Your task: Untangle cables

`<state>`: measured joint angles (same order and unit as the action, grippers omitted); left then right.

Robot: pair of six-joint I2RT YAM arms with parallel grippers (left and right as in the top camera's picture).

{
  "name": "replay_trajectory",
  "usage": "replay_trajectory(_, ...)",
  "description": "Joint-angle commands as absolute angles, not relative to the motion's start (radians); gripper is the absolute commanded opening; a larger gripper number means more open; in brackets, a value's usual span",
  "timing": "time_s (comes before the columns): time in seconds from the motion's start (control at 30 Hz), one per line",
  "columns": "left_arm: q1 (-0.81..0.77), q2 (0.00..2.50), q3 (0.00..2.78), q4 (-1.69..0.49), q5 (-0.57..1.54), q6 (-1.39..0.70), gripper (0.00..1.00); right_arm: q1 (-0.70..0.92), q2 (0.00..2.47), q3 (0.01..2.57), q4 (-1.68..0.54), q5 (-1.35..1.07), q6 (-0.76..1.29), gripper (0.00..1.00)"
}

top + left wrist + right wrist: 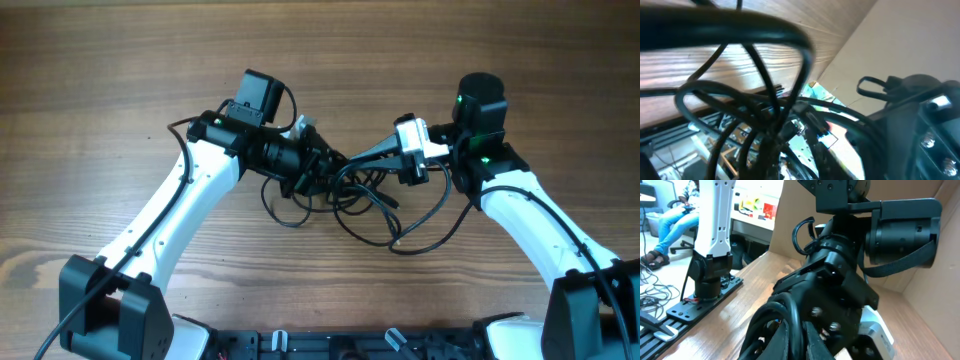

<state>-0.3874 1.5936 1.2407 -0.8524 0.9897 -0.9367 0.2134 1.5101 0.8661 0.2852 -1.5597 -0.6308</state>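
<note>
Cables: the cables [368,205] hang in one knotted bunch above the tabletop [100,60], between the two arms. Loose loops trail from it toward the near edge.
Left pincer: the left pincer [322,172] is pushed into the bunch from the left. Strands blur across its own camera, so I cannot tell whether its jaws are apart or together.
Right pincer: the right pincer [360,158] has its jaws together at the bunch's right side. It pinches a strand.
Done: apparently nothing; no cord lies separate.
Left: judging by the crossings, every strand needs freeing and laying apart.
</note>
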Motion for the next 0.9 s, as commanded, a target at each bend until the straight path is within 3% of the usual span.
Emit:
replay_trajectory(0.0,-0.403,1.605,1.244,-0.862,1.001,-0.870,0.04,0.216,1.515,0.875,0.287,-1.623,-0.653,0.05)
replay_trajectory(0.17,-0.330,1.605,1.244,-0.853,0.982,-0.871,0.04,0.216,1.515,0.875,0.279,-1.624,-0.651,0.05)
replay_trajectory(0.57,0.109,1.605,1.244,-0.857,0.913,-0.897,0.04,0.216,1.515,0.875,0.223,-1.624,-0.654,0.04)
replay_trajectory(0.67,0.144,1.605,1.244,-0.881,0.917,-0.897,0.04,0.216,1.515,0.875,0.223,-1.624,-0.655,0.05)
replay_trajectory(0.77,0.133,1.605,1.244,-0.889,0.846,-0.896,0.21,0.216,1.515,0.875,0.224,-1.624,-0.665,0.04)
replay_trajectory(0.87,0.094,1.605,1.244,-0.899,0.815,-0.845,0.59,0.216,1.515,0.875,0.228,-1.623,-0.685,0.05)
